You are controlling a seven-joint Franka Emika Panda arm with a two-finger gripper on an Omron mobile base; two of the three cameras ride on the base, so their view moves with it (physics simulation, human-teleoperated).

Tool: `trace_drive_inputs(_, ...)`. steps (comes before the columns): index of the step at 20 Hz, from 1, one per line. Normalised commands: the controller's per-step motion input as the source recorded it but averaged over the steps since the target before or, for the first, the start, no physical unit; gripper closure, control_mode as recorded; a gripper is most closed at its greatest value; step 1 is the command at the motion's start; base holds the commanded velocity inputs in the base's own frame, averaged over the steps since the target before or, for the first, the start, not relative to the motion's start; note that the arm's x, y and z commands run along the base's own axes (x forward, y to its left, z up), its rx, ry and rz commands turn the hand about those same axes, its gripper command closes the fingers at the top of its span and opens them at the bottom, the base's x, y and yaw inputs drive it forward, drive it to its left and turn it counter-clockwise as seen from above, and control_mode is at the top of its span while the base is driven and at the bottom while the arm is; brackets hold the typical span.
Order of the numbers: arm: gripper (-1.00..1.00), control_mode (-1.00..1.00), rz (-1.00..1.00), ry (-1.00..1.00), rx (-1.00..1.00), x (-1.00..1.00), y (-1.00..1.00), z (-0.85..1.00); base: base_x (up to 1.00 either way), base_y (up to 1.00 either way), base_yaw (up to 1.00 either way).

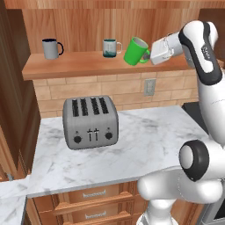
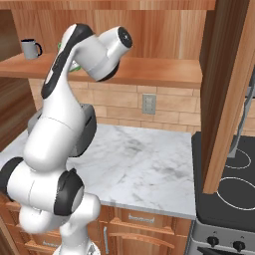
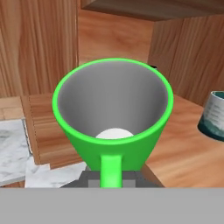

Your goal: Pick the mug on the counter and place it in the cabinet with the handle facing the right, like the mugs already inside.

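Observation:
The bright green mug (image 1: 135,51) hangs tilted just over the cabinet (image 1: 83,66) shelf, its mouth leaning up and to the right. My gripper (image 1: 150,56) reaches in from the right and is shut on the green handle (image 1: 145,57). In the hand view I look straight into the pale grey inside of the mug (image 3: 113,105). Its handle (image 3: 110,168) runs down into my gripper (image 3: 111,176), whose dark fingers (image 3: 87,178) sit on either side of it. The counter (image 1: 149,140) lies far below. In the right base view my own arm hides the mug.
A grey mug (image 1: 51,48) with a dark handle stands at the shelf's left, and a white-and-teal mug (image 1: 110,48) stands just left of the green one, close by (image 3: 213,114). A silver toaster (image 1: 90,121) sits on the counter. A stove (image 2: 229,184) is at the right.

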Motion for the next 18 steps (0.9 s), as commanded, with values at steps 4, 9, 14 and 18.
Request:
trace_drive_inputs(4, 1.0, -1.0, 0.04, 0.0, 0.0, 0.14, 0.0, 0.0, 0.0, 0.0, 0.0)
trace_drive_inputs(9, 1.0, -1.0, 0.02, 0.0, 0.0, 0.12, 0.01, -0.05, 0.0, 0.0, 0.0)
trace_drive_inputs(14, 1.0, -1.0, 0.03, 0.0, -0.01, 0.13, 0.03, -0.14, 0.0, 0.0, 0.0)
trace_drive_inputs(18, 1.0, -1.0, 0.02, 0.0, -0.05, 0.07, 0.06, -0.1, 0.0, 0.0, 0.0)
